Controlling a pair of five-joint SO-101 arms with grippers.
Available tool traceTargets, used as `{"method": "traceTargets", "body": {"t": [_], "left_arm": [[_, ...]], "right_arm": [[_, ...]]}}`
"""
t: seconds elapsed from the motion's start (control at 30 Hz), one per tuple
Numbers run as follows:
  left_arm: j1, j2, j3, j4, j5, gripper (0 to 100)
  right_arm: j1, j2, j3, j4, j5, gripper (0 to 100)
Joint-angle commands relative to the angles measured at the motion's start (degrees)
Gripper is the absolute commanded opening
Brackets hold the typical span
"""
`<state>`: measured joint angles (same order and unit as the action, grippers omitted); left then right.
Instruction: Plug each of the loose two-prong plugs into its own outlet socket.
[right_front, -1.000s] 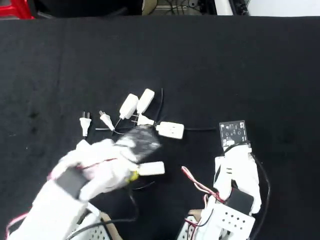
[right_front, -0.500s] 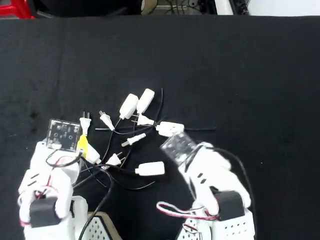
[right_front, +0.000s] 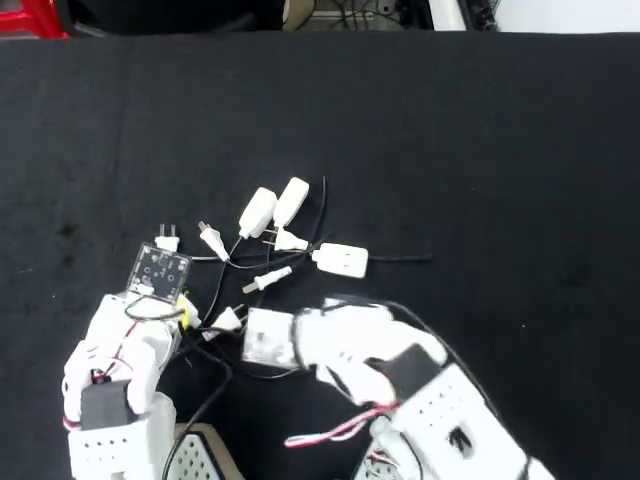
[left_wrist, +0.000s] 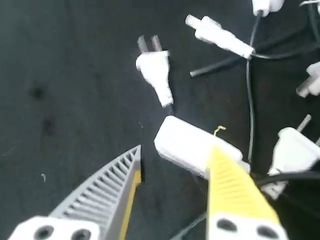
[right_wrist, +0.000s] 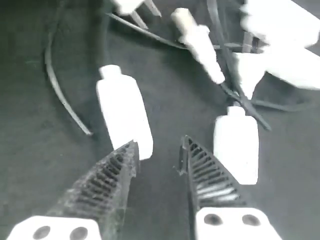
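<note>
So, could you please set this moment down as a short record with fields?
surface: black table
left gripper: open, a white socket block by its yellow finger, a two-prong plug beyond
right gripper: open, a white outlet socket off one finger, another outlet socket off the other
cables: thin black cords, tangled

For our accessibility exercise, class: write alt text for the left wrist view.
The left gripper, open, hangs over a white outlet socket on the black table. Beyond lie a two-prong plug, more plugs and black cables.
</note>
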<state>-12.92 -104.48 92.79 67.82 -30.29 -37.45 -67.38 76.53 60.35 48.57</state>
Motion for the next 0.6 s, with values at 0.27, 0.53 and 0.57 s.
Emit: {"method": "traceTargets", "body": {"t": [0.27, 0.53, 0.57], "left_arm": [[-2.9, 0.2, 3.2, -0.2, -4.7, 21], [-3.1, 0.2, 3.4, -0.2, -4.8, 21], [-3.1, 0.2, 3.4, -0.2, -4.8, 21]], "right_arm": [[0.1, 27.1, -8.1, -16.3, 0.0, 1.3], [-5.6, 27.1, -7.4, -8.4, 0.3, 1.1], [-6.2, 27.1, -7.9, -6.5, 0.4, 1.1]]}}
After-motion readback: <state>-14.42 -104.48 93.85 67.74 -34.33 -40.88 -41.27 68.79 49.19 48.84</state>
